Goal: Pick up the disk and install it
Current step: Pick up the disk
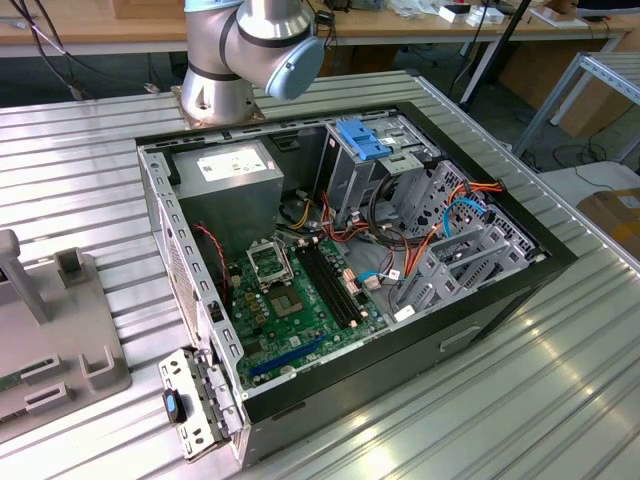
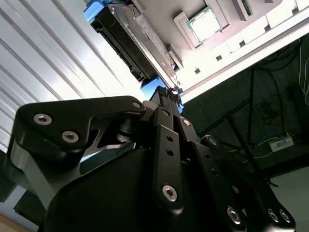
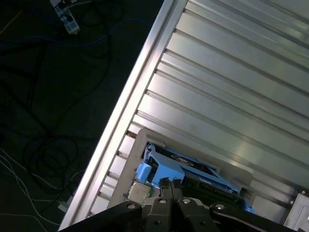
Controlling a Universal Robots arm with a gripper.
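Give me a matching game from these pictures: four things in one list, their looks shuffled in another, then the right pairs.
Things:
1 disk
2 motherboard
3 table
4 case's outer wall

Looks:
A green
B black
C blue-edged
D ribbed silver

Pairs: 1-C, 2-A, 3-D, 4-B

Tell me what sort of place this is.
Probably a robotics lab or workshop: an opened computer case lies on a ribbed aluminium table, a robot arm stands beside it, cluttered workbenches behind.
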